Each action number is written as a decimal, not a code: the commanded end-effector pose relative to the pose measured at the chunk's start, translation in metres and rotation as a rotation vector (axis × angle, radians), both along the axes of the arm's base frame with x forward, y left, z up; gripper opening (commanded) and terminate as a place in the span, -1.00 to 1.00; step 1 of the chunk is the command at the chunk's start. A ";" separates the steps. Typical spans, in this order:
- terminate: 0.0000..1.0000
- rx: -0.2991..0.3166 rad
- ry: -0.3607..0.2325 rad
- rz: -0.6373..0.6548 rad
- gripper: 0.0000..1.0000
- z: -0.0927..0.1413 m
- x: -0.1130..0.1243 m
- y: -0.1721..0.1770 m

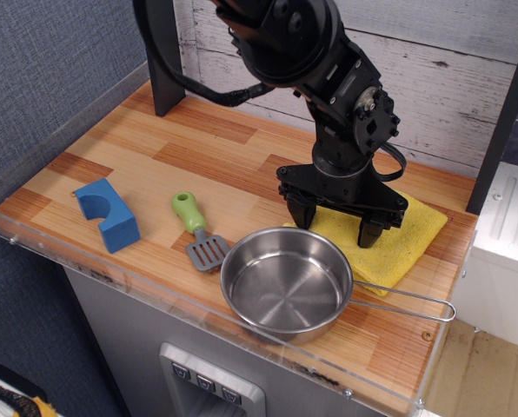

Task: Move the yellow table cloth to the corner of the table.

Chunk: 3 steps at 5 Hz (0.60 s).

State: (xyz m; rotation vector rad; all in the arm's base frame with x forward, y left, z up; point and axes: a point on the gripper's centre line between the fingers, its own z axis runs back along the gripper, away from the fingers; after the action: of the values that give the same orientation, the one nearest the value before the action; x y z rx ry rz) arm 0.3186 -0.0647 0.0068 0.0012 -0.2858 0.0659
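Nearest edge: a clear acrylic rim (198, 300) is seen running along the front and left side of the rectangular table of striped orange-brown wood-plank laminate (137, 156).
Front right: a round stainless-steel pan with a thin wire handle (287, 284) is set close to the front rim, its handle pointed toward the table's right end.
Front centre: a small spatula with a green handle and a grey slotted blade (198, 231) is laid just beside the pan's left side, blade toward the pan.
Front left: a blue block with a half-round notch cut in its top (108, 214) is placed well apart from the pan, near the left rim.
Cloth: the folded, roughly square bright yellow table cloth (407, 239) is spread flat on the right part of the table, close to the right rear corner; its near edge is partly hidden behind the pan's rim and handle.
Tool: the black two-fingered gripper (338, 220) is held directly over the cloth, fingers pointed down and spread wide apart; the right fingertip is pressed on or just above the yellow fabric, the left one is at the cloth's left edge. Nothing is clasped between the fingers.
Rear: a dark upright post (162, 61) is stood at the back left, before a wall of whitewashed planks (450, 78).
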 end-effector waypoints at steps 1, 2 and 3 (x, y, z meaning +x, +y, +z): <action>-1.00 -0.015 -0.037 -0.001 1.00 0.019 -0.009 0.002; -1.00 -0.051 -0.119 0.021 1.00 0.048 -0.010 0.009; -1.00 -0.066 -0.180 0.038 1.00 0.074 -0.011 0.014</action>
State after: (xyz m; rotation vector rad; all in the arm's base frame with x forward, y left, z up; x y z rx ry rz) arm 0.3099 -0.0522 0.0717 -0.0602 -0.4277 0.1082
